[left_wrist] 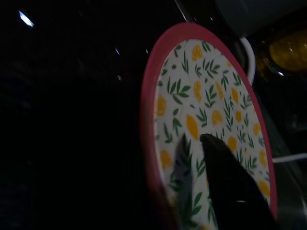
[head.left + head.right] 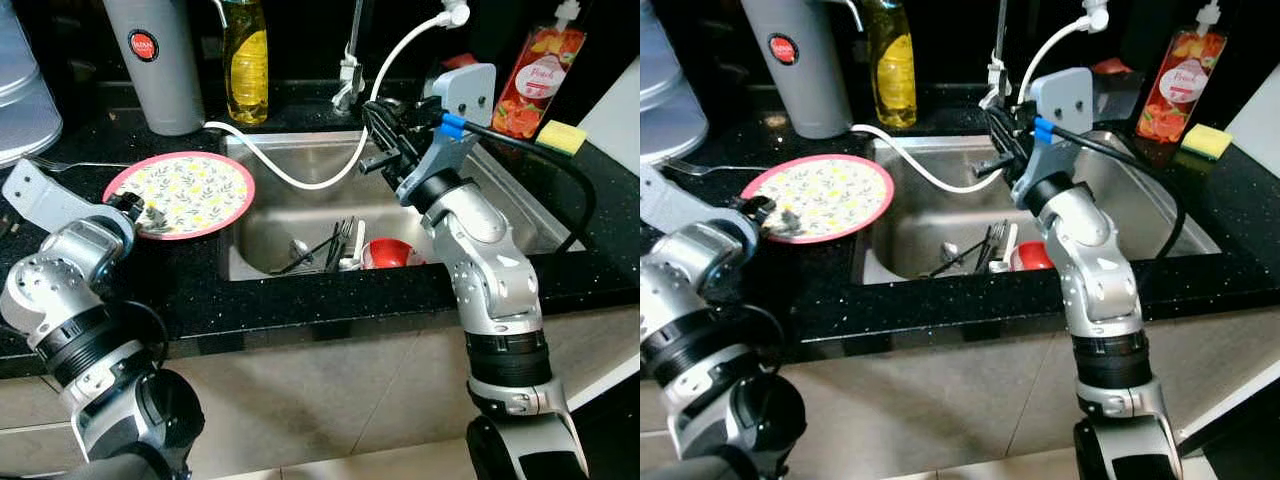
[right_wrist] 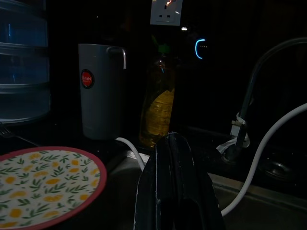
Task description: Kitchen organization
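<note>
At left of the frame the left gripper point(image 2: 143, 217), fingers open around the floral plate's point(image 2: 190, 190) near rim, is at something stiff, slick and breakable; the right gripper's point(image 2: 385, 128) fingers are together.

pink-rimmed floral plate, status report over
Left gripper at round pink-rimmed floral plate edge, on black counter. Right gripper shut, raised over steel sink. White hose crosses sink.

A pink-rimmed plate point(image 2: 190, 190) with yellow-and-green leaf print, a black speckled counter point(image 2: 300, 290), a yellow sponge point(image 2: 561, 136).
</note>
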